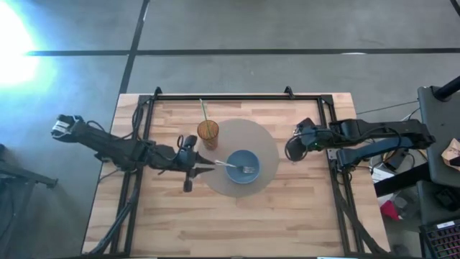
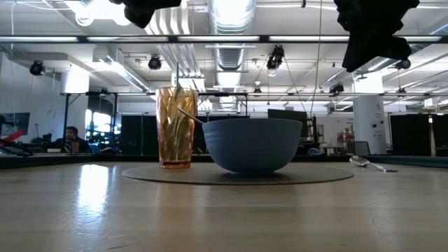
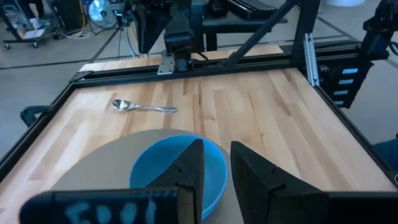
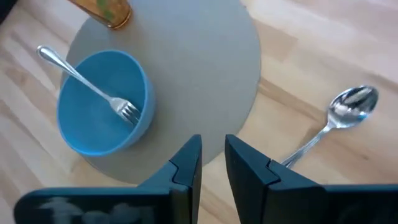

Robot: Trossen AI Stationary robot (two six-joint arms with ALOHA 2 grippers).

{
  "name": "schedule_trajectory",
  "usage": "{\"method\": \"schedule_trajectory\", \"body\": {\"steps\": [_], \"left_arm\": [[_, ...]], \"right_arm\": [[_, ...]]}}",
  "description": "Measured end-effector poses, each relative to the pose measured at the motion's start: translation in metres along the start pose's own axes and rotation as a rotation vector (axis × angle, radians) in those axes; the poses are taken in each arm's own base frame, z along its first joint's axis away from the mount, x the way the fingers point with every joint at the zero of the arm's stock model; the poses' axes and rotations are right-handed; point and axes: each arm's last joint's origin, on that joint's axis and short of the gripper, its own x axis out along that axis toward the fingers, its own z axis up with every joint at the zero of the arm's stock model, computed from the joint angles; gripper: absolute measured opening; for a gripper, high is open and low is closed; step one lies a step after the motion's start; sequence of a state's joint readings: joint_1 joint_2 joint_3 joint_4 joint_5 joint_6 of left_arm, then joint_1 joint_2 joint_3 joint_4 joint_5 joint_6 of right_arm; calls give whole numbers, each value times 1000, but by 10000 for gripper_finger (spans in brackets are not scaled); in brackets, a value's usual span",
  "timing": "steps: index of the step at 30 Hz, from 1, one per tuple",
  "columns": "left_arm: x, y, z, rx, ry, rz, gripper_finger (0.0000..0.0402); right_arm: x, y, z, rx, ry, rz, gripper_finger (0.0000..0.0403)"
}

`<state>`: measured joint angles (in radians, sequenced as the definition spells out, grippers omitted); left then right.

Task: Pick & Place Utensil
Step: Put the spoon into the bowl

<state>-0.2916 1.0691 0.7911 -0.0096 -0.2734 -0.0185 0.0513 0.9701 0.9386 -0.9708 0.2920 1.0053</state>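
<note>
High view: a silver metal fork (image 1: 237, 167) lies in the blue bowl (image 1: 243, 166) on the round grey mat (image 1: 266, 147), handle over the rim. Left tool (image 1: 205, 167) sits beside it, fingers narrowly apart, empty. Right tool (image 1: 293, 149) hovers near the mat's far edge, narrowly parted, empty.

- High view looked straight down on the whole counter (image 1: 287, 208).
- Low view faced level across it.
- Both wrist views sat close, sharing the bowl (image 3: 168, 168) beyond their jaws.
</note>
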Motion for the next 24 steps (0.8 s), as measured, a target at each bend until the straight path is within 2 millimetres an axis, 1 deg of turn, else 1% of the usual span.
{"method": "schedule_trajectory", "body": {"steps": [3, 8, 15, 19, 24], "left_arm": [[1, 0, -4, 20, -3, 0, 71], [3, -1, -10, 72, -69, 2, 76], [4, -1, -9, 147, -104, 9, 71], [3, -1, -4, 197, -155, 18, 69], [3, 0, -2, 245, -172, 33, 71]], "right_arm": [[4, 1, -1, 54, 15, -24, 75], [13, 0, -3, 100, 54, -106, 105], [31, -1, -1, 153, 90, -210, 146], [42, -4, -1, 171, 128, -291, 152], [57, -8, 1, 199, 202, -353, 153]]}}
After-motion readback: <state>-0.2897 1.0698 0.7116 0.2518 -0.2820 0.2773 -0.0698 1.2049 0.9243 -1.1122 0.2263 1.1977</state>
